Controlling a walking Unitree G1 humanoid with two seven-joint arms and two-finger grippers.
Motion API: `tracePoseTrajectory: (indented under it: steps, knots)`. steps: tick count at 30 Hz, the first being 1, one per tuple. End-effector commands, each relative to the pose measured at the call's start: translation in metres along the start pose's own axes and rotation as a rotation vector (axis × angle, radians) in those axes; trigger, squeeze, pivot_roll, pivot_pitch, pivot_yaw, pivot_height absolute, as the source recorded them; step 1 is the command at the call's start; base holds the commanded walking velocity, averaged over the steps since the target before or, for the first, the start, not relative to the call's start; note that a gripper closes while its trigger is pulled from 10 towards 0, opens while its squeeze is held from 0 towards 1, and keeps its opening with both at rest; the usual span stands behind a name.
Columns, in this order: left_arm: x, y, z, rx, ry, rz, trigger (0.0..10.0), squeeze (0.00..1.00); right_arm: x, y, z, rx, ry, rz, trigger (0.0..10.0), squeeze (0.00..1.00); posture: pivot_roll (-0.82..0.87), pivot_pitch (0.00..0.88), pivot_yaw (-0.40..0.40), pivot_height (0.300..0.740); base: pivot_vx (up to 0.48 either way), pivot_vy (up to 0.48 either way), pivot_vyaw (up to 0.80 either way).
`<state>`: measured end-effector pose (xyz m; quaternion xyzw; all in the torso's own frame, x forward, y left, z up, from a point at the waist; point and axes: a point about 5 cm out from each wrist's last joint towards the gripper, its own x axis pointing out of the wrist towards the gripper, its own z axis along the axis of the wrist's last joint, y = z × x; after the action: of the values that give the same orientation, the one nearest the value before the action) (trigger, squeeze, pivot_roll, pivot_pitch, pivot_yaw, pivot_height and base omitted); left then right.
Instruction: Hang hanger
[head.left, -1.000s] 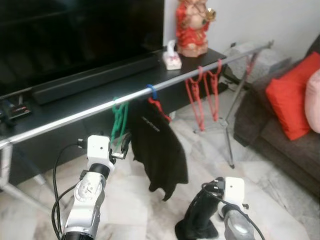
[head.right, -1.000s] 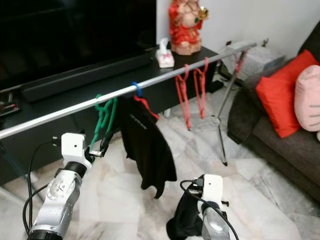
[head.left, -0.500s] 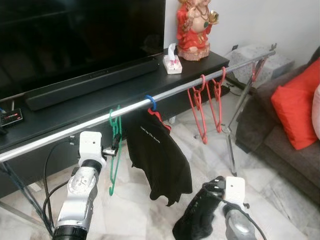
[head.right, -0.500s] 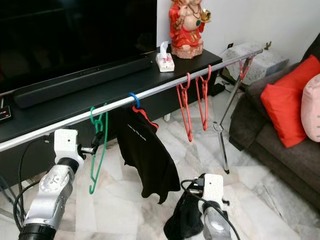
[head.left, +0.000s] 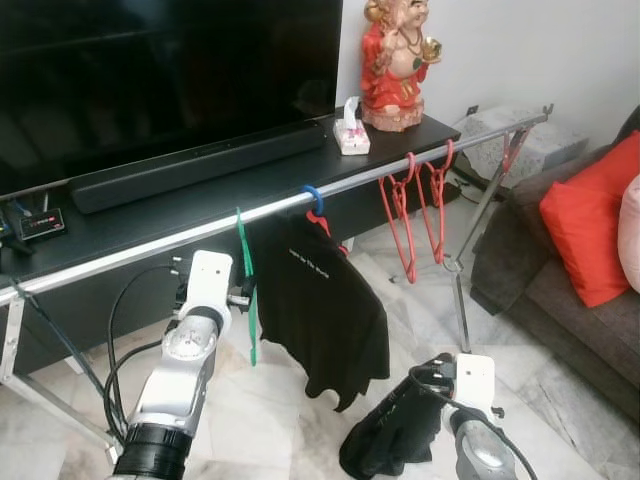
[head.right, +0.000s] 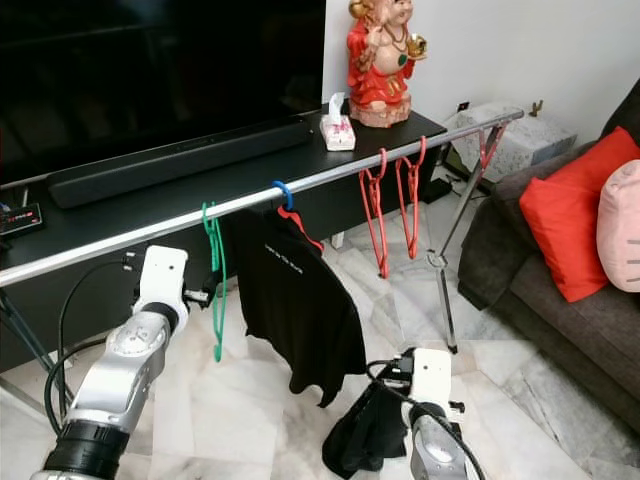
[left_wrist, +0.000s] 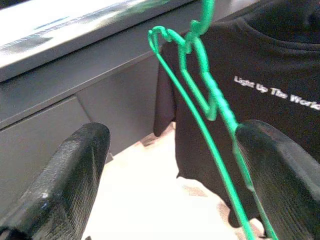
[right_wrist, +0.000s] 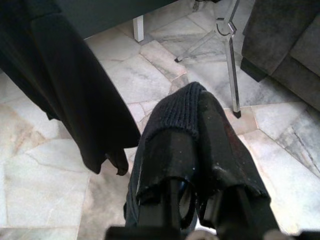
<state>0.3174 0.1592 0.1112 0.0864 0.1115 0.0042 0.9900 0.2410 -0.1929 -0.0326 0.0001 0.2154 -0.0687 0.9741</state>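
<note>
- Left gripper (left_wrist: 170, 165) is up near the silver rail (head.right: 120, 237), fingers spread wide apart w/ nothing clamped; the green hanger (left_wrist: 200, 95) hangs in the gap between them, touching the right-hand pad as far as the wrist view shows.
- Green hanger (head.right: 215, 275) has its hook over the rail and dangles, just left of the black T-shirt (head.right: 300, 300).
- T-shirt hangs from the rail by a blue hook (head.right: 283, 193) on a red hanger; white lettering across the chest.
- Right gripper (right_wrist: 200, 170) is low, over the marble floor (head.right: 250, 400), fingers close together & wrapped in dark cloth (right_wrist: 185, 115); it seems to grip that cloth, though the fingertips are covered, so the exact hold is hard to judge.
- Two empty red hangers (head.right: 390, 200) hang further right along the rail, well apart from the green one.
- Behind the rail: black TV bench (head.right: 180, 195) w/ a long soundbar (head.right: 170, 160), a tissue box (head.right: 338, 130) and a red-and-gold figurine (head.right: 383, 60).
- Far right: dark sofa (head.right: 560, 290) w/ a red cushion (head.right: 565, 210).
</note>
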Motion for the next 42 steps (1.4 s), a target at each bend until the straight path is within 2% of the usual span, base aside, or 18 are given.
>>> tracePoseTrajectory:
  steps: [1,6,12,14,19,28,34,42]
  knots:
    - [0.005,-0.003,-0.001,0.028,0.037,0.007,10.0,0.00,0.002,-0.002,0.006,-0.004,-0.023,-0.002,10.0,0.00,0.00,0.000,-0.060,0.740,0.000,0.000,0.00]
    - [0.008,-0.006,-0.002,0.035,0.071,0.012,10.0,0.00,0.003,0.000,0.007,-0.002,-0.027,-0.001,10.0,0.00,-0.01,0.000,-0.055,0.740,0.000,0.000,0.00]
    - [0.013,-0.012,0.007,0.025,0.049,-0.015,10.0,0.00,0.002,0.001,0.006,-0.001,-0.026,0.000,10.0,0.00,-0.01,0.000,-0.051,0.740,0.000,0.000,0.00]
    - [0.015,-0.023,0.024,0.025,-0.013,-0.088,10.0,0.00,0.002,0.002,0.005,0.006,-0.026,-0.006,10.0,0.00,-0.01,0.000,-0.033,0.740,0.000,0.000,0.00]
    - [0.016,-0.025,0.029,0.056,-0.029,-0.096,10.0,0.00,0.001,0.004,0.004,0.012,-0.026,-0.009,10.0,0.00,-0.02,0.000,-0.022,0.740,0.000,0.000,0.00]
    - [0.015,-0.027,0.051,0.045,-0.089,-0.114,10.0,0.00,0.001,0.006,0.003,0.020,-0.018,-0.010,10.0,0.00,-0.01,0.000,-0.018,0.740,0.000,0.000,0.00]
    - [0.016,-0.028,0.055,0.025,-0.102,-0.094,10.0,0.00,0.001,0.006,0.004,0.020,-0.020,-0.008,10.0,0.00,-0.01,0.000,-0.019,0.740,0.000,0.000,0.00]
    - [0.016,-0.036,0.048,-0.009,-0.069,-0.096,10.0,0.00,0.002,0.006,0.005,0.019,-0.021,-0.008,10.0,0.00,-0.01,0.000,-0.022,0.740,0.000,0.000,0.00]
